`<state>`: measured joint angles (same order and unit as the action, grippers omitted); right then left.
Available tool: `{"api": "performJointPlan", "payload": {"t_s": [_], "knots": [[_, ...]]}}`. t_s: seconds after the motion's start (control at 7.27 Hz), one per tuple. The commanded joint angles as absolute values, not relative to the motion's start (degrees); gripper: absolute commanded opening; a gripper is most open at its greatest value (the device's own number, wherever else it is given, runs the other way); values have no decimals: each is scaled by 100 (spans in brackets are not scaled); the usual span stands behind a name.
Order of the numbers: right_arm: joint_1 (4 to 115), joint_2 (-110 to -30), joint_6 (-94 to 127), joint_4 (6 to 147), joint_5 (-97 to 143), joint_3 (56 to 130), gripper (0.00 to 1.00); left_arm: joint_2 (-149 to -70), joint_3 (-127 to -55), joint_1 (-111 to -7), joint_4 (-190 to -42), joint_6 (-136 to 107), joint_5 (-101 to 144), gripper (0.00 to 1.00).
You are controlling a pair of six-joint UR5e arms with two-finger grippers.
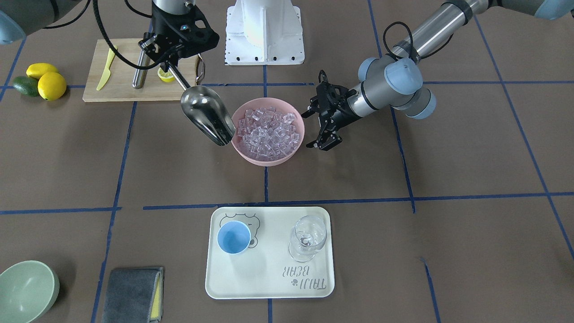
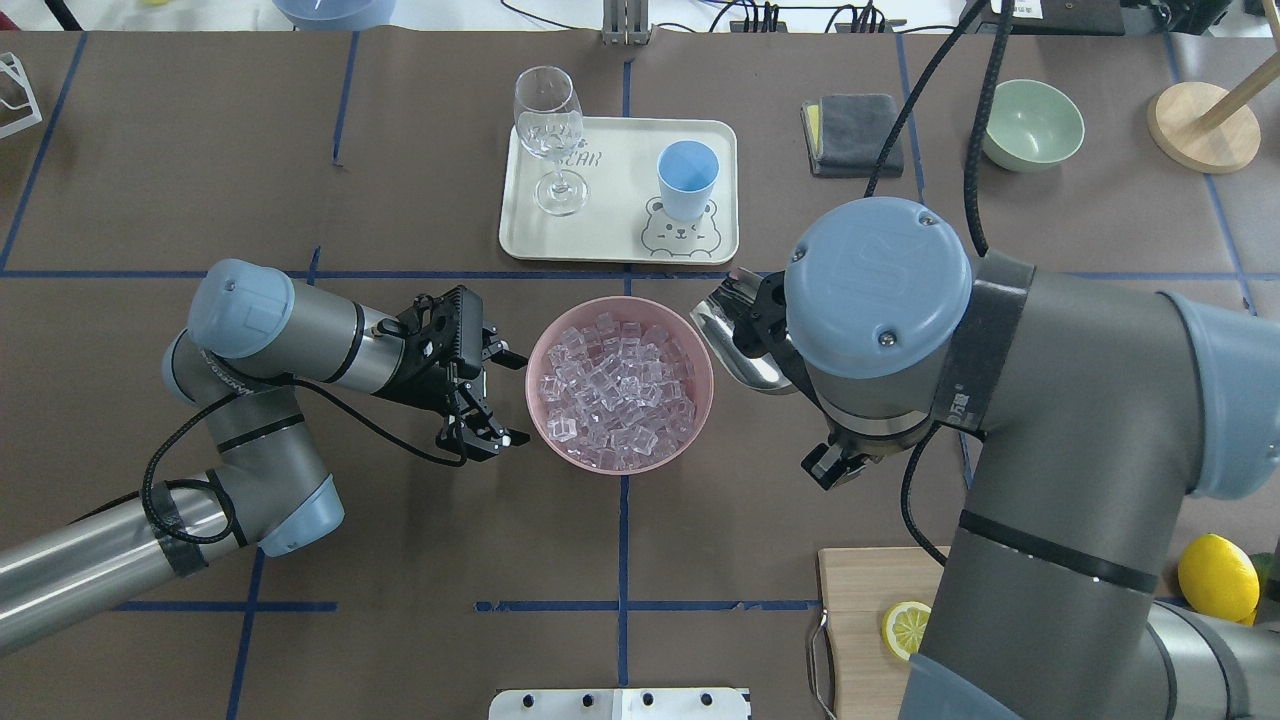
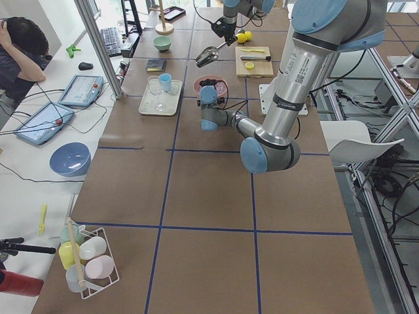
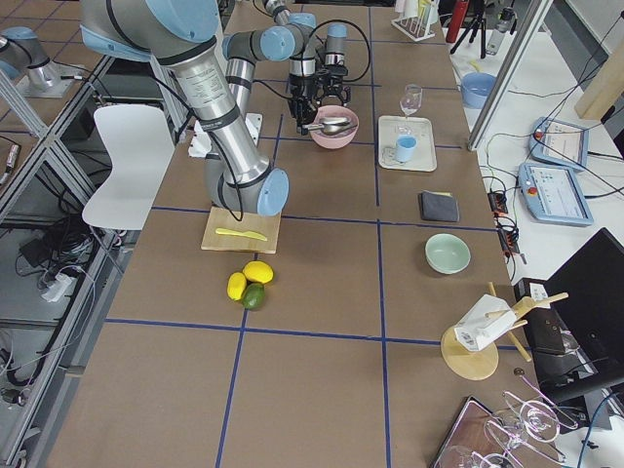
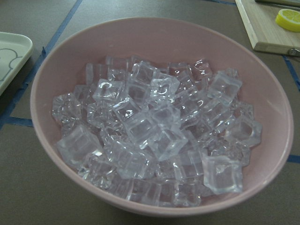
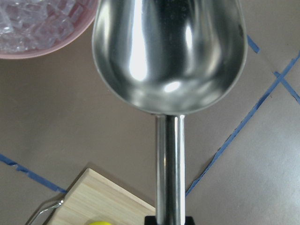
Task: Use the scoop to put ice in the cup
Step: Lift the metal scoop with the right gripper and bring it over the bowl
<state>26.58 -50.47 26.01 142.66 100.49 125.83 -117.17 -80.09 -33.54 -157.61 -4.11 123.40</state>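
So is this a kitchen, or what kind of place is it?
Most likely a robot lab, dressed up like a kitchen. The table is marked with blue tape lines, and a person is at a control tablet beside it.

My left gripper (image 2: pixel 512 398) sits low, jaws spread wide, wrist tilted steeply downward. My right gripper (image 1: pixel 169 67) points down from a raised wrist, clamped on the scoop (image 1: pixel 207 114) handle.
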Motion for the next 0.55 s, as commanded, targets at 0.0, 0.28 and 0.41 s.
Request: {"api": "performJointPlan", "payload": {"t_s": [0.0,0.28,0.41], "knots": [[2566,-4887,2314,14414,10046,12507,0,-11716,-8016,-3357,-15768,-413,12340,100],[2566,-4232,1997,15166,10037,11949,0,-11707,-8007,-3366,-15768,-413,12340,100],[2566,-4045,1751,15274,10046,11666,0,-11707,-8016,-3366,-15768,-422,12340,100]]}}
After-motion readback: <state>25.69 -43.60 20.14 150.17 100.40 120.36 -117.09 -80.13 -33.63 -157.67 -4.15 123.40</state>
